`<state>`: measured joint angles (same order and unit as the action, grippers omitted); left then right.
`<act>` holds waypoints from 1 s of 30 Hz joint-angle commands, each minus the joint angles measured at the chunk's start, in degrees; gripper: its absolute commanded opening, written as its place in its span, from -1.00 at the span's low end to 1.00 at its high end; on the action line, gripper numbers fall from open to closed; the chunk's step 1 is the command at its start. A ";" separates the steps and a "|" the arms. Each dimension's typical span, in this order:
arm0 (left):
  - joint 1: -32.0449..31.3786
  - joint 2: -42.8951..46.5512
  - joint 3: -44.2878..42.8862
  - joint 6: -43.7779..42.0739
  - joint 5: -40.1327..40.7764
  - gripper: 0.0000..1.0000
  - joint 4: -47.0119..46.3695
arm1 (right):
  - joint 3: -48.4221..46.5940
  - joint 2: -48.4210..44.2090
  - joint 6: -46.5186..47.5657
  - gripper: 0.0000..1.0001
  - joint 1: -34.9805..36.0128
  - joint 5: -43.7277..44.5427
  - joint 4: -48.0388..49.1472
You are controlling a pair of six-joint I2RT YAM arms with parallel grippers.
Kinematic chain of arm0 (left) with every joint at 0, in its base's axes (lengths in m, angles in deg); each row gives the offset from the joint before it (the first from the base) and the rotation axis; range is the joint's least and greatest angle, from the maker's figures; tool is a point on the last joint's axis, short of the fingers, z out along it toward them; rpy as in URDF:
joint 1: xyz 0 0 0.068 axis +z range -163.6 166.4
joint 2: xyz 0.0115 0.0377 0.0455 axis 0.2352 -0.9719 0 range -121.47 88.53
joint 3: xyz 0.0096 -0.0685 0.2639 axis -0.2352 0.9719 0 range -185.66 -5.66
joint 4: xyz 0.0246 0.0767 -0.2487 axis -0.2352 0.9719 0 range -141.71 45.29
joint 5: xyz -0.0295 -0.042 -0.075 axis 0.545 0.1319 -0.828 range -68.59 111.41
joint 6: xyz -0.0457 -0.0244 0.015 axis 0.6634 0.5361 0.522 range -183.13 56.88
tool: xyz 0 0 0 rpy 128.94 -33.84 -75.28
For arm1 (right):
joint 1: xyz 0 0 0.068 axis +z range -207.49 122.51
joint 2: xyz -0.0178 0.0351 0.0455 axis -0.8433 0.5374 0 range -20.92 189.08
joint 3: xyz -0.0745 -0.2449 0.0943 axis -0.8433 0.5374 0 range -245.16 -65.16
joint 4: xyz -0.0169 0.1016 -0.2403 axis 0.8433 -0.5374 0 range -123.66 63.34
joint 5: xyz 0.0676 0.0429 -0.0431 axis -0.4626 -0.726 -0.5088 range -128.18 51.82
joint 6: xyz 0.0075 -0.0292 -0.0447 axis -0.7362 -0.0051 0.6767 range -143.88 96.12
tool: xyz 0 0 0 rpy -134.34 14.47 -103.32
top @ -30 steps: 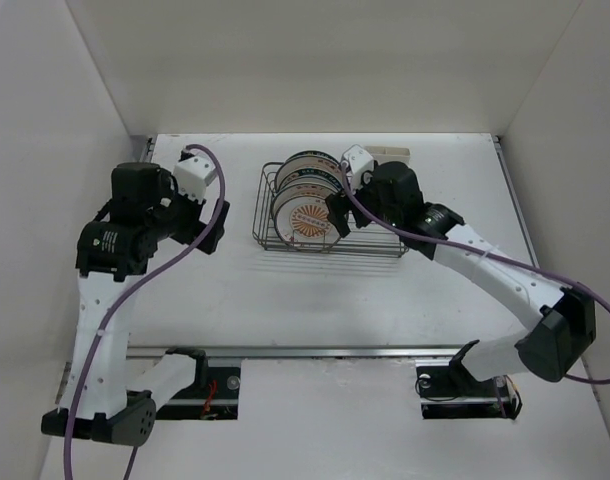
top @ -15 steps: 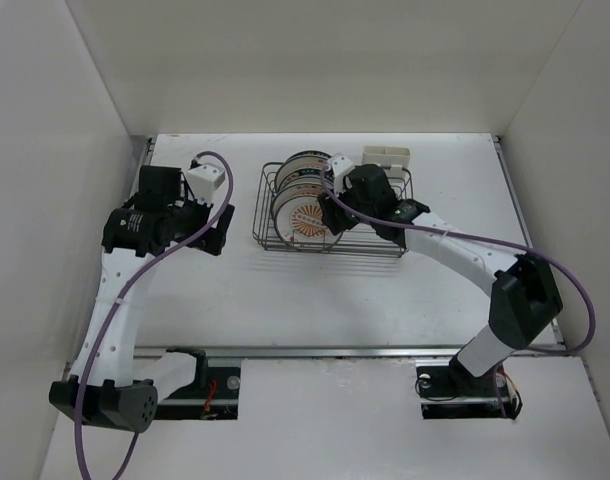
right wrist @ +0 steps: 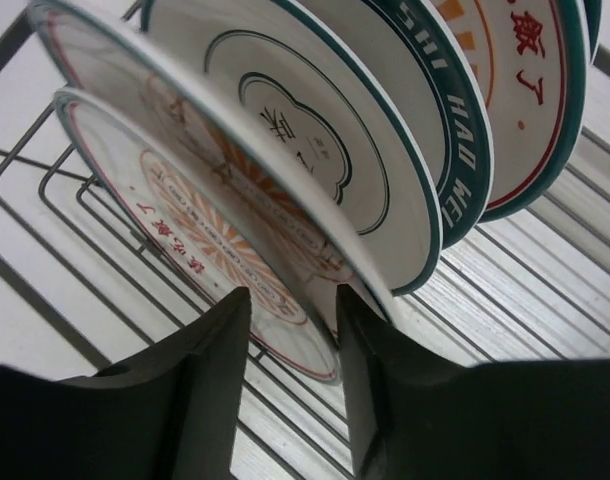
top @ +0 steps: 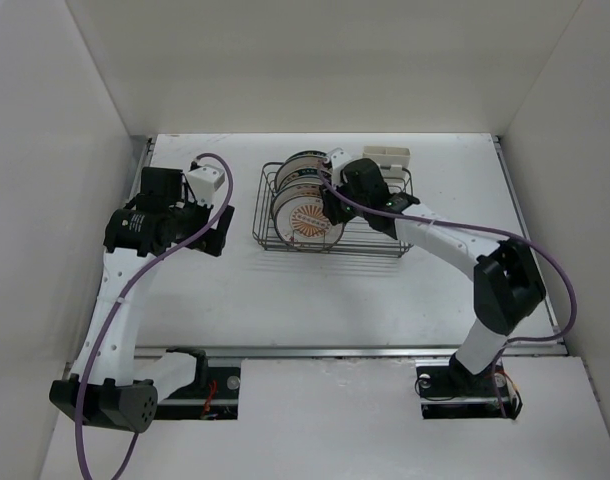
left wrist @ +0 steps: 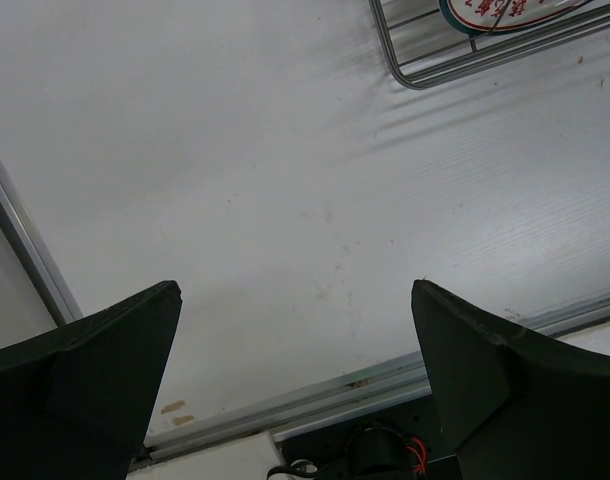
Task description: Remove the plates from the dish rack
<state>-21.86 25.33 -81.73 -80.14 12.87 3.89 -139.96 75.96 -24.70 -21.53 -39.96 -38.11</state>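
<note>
Change over the last second: the right end effector [right wrist: 292,310] has reached into the dish rack [top: 370,250] and narrowed astride the rim of the front sunburst plate [right wrist: 175,215], so a first lift looks close. Whether it pinches yet, I cannot tell. Only its wrist view shows that straddle, with more plates [right wrist: 465,120] standing beyond. The overhead shows the left end effector [top: 217,226], spread wide, well to its left over the counter [top: 315,300].
</note>
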 commanded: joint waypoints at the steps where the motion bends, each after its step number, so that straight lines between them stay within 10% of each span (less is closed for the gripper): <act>1: -0.01 1.15 0.40 0.76 0.88 0.99 -0.22 | -3.41 1.73 -0.94 -0.14 -0.46 0.55 3.18; 9: -0.01 1.15 -0.13 0.76 0.89 0.99 0.31 | -2.80 -2.92 -0.42 -1.00 -0.46 0.72 2.48; 22: -0.01 2.20 -2.49 0.23 -5.51 0.99 1.35 | -11.06 -17.68 5.57 -1.00 -0.46 8.11 -8.07; 30: -0.01 2.20 -7.94 0.23 -17.20 0.99 0.84 | -7.74 -19.10 0.48 -1.00 1.39 -11.37 -9.39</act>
<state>-21.86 26.34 -86.30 -80.12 3.00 5.15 -149.29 55.78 -20.94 -21.22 -42.76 -48.27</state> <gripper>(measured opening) 0.993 0.088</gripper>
